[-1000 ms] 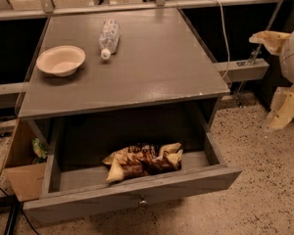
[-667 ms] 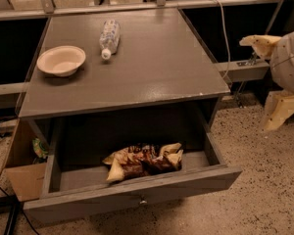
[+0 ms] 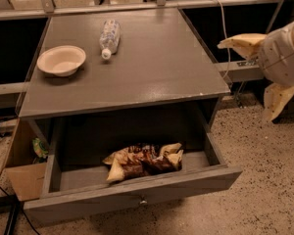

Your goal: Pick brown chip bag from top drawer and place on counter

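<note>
The brown chip bag lies flat in the open top drawer, near its middle, dark brown with pale tan ends. The drawer is pulled out toward me, its small metal knob at the front centre. The counter is the grey top above it. My gripper is at the far right, to the right of the counter's edge and well above and right of the bag. Its two pale fingers are spread apart with nothing between them.
A pale bowl sits at the counter's left and a plastic bottle lies on its side near the back. A cardboard box with a small green packet stands left of the cabinet. A rail and cables run behind.
My gripper has moved left and slightly up, closer to the counter's right edge. The bag, drawer, bowl and bottle have not moved.
</note>
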Robot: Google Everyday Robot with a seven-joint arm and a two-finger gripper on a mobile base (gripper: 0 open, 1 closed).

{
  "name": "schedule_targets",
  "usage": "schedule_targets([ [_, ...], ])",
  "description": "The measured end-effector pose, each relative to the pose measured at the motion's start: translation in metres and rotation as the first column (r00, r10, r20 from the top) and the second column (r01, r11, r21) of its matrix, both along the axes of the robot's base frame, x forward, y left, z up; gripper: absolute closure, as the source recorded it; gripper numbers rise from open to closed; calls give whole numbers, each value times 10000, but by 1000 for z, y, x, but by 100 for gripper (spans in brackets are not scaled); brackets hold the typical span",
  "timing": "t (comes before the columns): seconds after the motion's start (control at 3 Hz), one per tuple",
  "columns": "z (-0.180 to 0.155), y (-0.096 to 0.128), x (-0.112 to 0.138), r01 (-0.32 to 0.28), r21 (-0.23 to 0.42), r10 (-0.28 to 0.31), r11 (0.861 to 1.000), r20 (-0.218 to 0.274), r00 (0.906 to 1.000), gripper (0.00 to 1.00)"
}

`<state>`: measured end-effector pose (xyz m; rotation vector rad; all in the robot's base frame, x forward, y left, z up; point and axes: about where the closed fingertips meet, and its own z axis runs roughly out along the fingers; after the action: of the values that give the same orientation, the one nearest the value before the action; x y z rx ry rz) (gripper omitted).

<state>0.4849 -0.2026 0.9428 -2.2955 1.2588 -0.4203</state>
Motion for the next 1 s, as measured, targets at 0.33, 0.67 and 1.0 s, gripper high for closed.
schedule_targets([
  [0.33, 12, 10, 16, -2213, -1366, 2183, 9656, -369, 9752, 0],
  [0.67, 12, 16, 6, -3619, -2027, 3475, 9099, -1038, 9319, 0],
  [1.0, 11, 16, 5, -3628, -2025, 3480, 9096, -1058, 9315, 0],
])
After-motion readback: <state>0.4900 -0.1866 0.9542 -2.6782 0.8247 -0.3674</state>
